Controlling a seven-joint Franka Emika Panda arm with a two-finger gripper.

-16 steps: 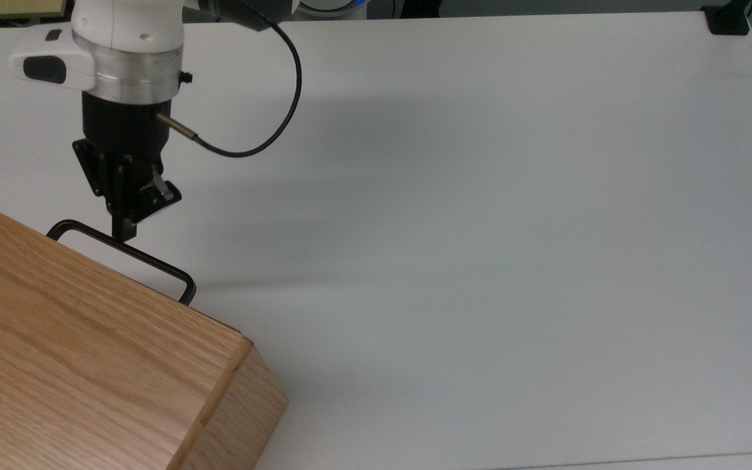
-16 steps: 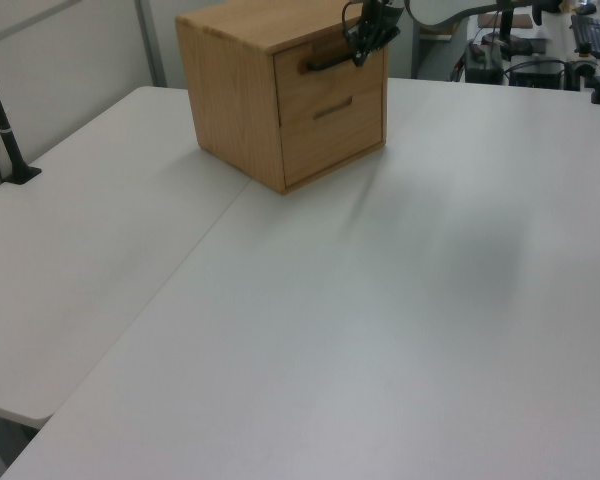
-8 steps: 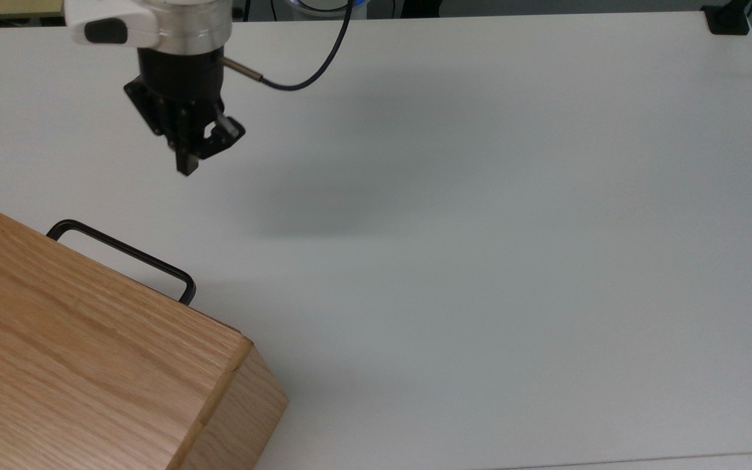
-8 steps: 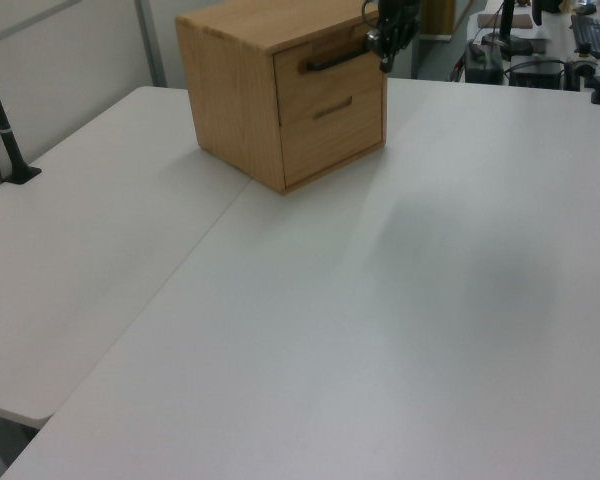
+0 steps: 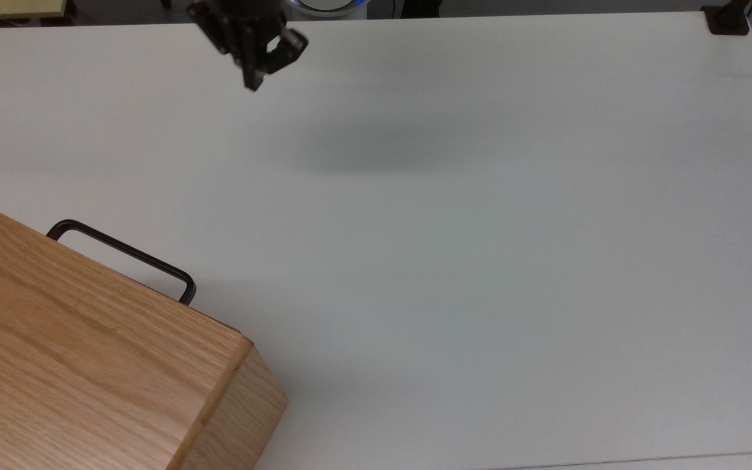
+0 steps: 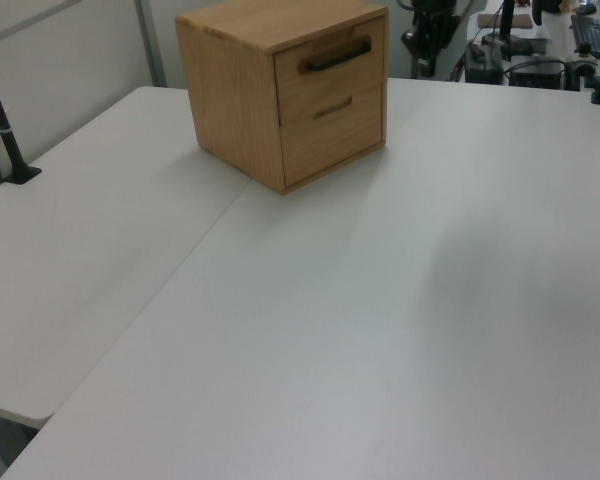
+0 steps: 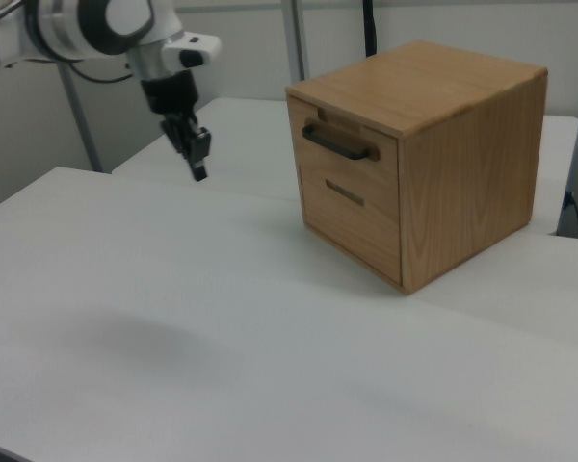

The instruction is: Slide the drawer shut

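I see a big white table (image 5: 480, 261). A wooden cabinet (image 7: 433, 154) sits on it, near the bottom left corner in the top view. The drawer (image 7: 345, 144) is the upper one in the cabinet. It is pushed in, with its front flat against the cabinet face. Its black handle (image 5: 125, 253) sticks out over the table. My arm's gripper (image 5: 255, 72) hangs in the air by the far edge in the top view, well apart from the handle. Its fingers are close together and hold nothing.

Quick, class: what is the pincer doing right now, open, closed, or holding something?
Pincer: closed, holding nothing, well away from the drawer handle.
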